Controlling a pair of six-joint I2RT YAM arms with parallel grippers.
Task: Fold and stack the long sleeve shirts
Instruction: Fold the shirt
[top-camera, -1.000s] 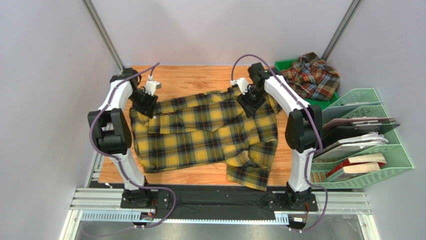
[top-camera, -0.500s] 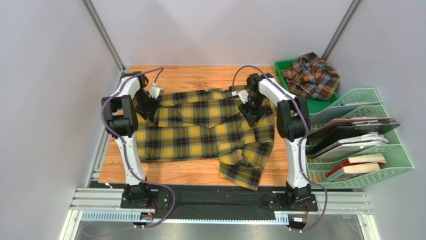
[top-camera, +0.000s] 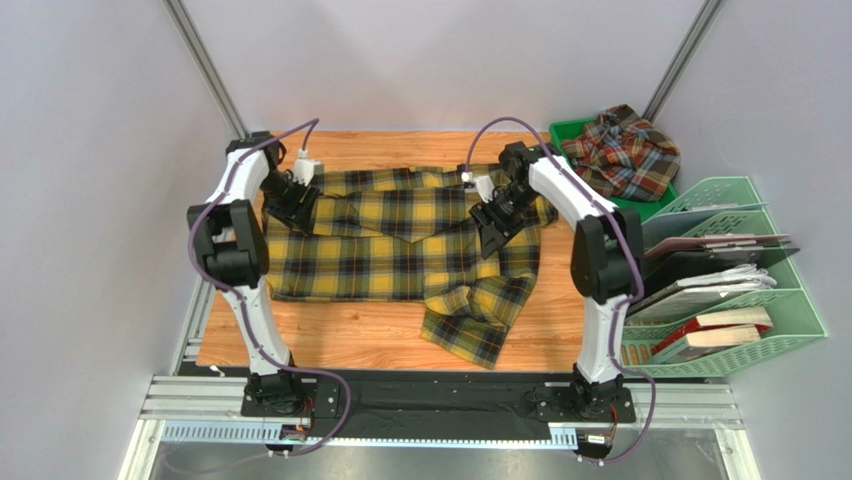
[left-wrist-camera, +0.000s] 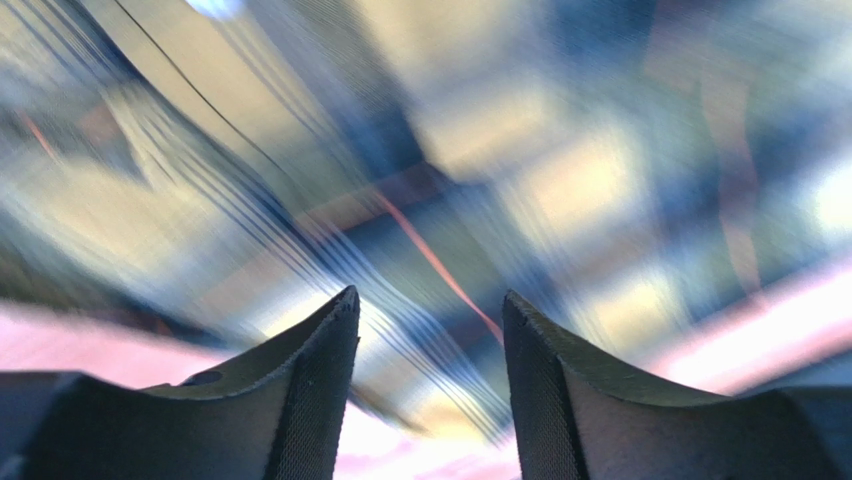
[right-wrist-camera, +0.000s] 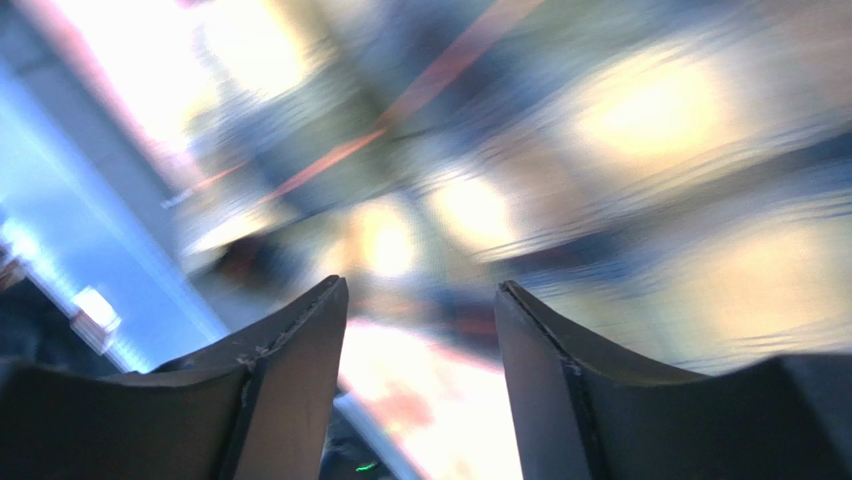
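The yellow and black check shirt (top-camera: 380, 250) lies spread across the wooden table, one sleeve bunched and folded at the near right (top-camera: 470, 320). My left gripper (top-camera: 293, 208) hovers low over its far left corner. The right gripper (top-camera: 492, 225) is over its far right part. In the blurred left wrist view the left gripper (left-wrist-camera: 430, 305) stands open, with checked cloth (left-wrist-camera: 480, 170) beyond its fingertips. The right gripper (right-wrist-camera: 420, 285) is open too, over cloth (right-wrist-camera: 640, 110) and bare table. The rust-red shirt (top-camera: 622, 155) sits crumpled in the green tray (top-camera: 566, 131).
A light green file rack (top-camera: 770, 300) holding folders and books stands along the right side. The tray sits at the far right corner. Bare wood (top-camera: 330, 345) shows in front of the shirt and along the far edge. Frame posts rise at both far corners.
The yellow shirt has slid toward the far edge and lies flatter; its bunched sleeve moved up and left. The right gripper shifted, and the arms' elbows changed pose.
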